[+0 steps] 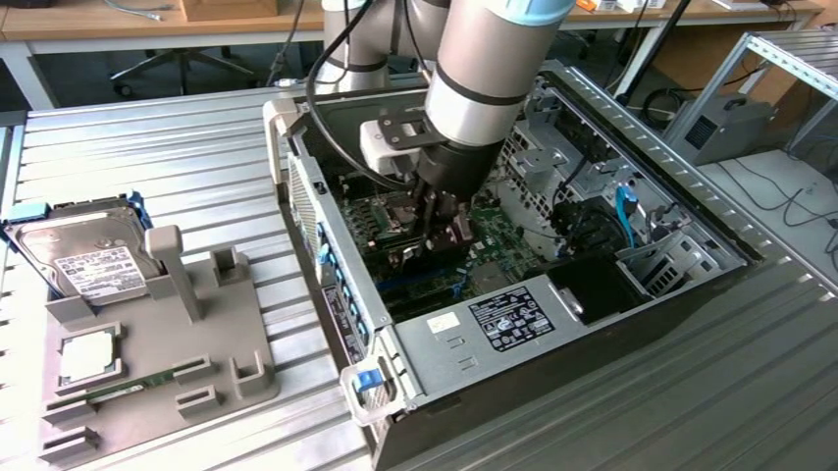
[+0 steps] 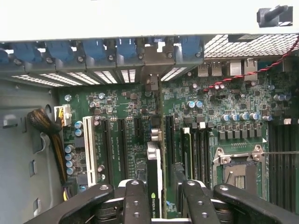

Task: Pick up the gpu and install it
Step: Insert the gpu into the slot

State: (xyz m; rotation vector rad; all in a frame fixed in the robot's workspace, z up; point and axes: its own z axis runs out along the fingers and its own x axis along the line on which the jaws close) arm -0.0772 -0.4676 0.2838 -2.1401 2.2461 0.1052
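Exterior view: the gripper (image 1: 439, 234) hung low inside the open computer case (image 1: 590, 392), just above its motherboard (image 1: 504, 245). Wrist view: the jaws pinched the gpu (image 2: 154, 172), held edge-on over the expansion slots (image 2: 122, 140).

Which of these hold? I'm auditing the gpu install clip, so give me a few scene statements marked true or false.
1. The gripper holds the gpu on edge. True.
2. The hard drive lies on the grey fixture, outside the computer case. True.
3. The gpu lies on the grey fixture. False: it stands over the motherboard inside the case.
4. The case is closed. False: its side is open, leaving the motherboard exposed.
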